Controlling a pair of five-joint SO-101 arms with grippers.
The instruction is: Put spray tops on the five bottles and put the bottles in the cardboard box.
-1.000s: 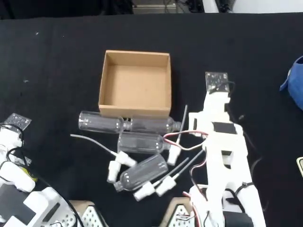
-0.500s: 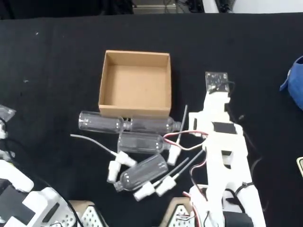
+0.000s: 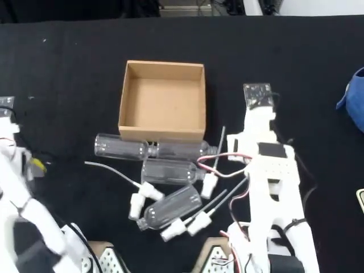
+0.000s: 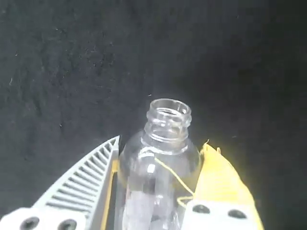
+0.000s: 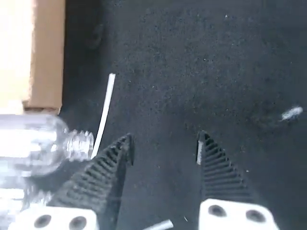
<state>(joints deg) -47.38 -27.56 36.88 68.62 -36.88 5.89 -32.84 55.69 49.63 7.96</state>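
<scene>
My left gripper [image 4: 160,146] is shut on a clear bottle [image 4: 160,158] whose open threaded neck points away from the wrist, held above black cloth. In the high view the left arm [image 3: 20,170] stands at the table's left edge. Four more clear bottles [image 3: 170,172] lie in a cluster just in front of the cardboard box [image 3: 164,99], with several white spray tops [image 3: 139,196] among them. My right gripper [image 5: 163,141] is open over bare cloth, right beside one lying bottle's neck [image 5: 79,143] and a white dip tube [image 5: 103,115]. The right arm [image 3: 267,165] stands right of the cluster.
The box is open-topped with nothing inside. A blue object [image 3: 354,102] lies at the table's right edge. Red and white cables [image 3: 219,165] loop from the right arm over the bottle cluster. Black cloth covers the far table.
The left arm has swung up and away from the front edge along the table's left side. The right arm shifted very slightly; bottles and tops lie as before.
</scene>
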